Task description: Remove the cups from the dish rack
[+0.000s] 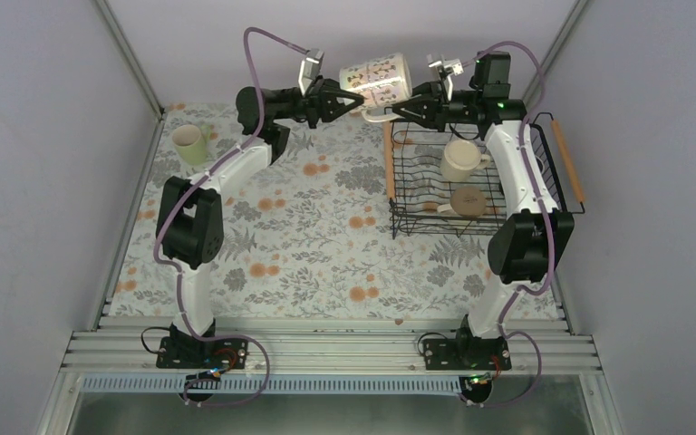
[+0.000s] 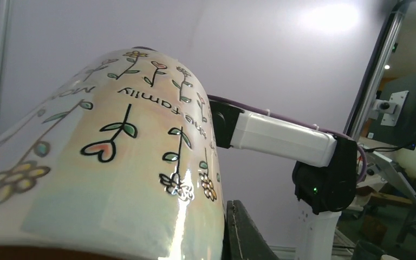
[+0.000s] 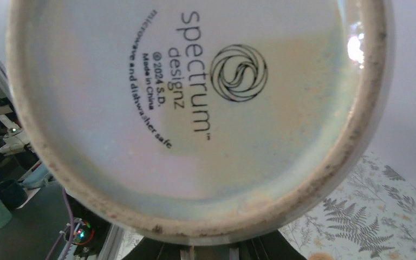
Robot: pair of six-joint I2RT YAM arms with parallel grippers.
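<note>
Handover: patterned mug (image 1: 376,74) aloft, pinched by right gripper (image 1: 405,111) and left gripper (image 1: 344,98) alike. Next, likely: right lets go, left lowers it near green cup (image 1: 188,143).

Bright, even light with soft shadows; a glare streak runs down the close patterned mug (image 2: 103,162).

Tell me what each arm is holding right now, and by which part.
Both hold the patterned mug, sideways in the air: left jaws shut at its mouth end, right jaws shut at its base end, near the handle. The exact contact is hidden.
</note>
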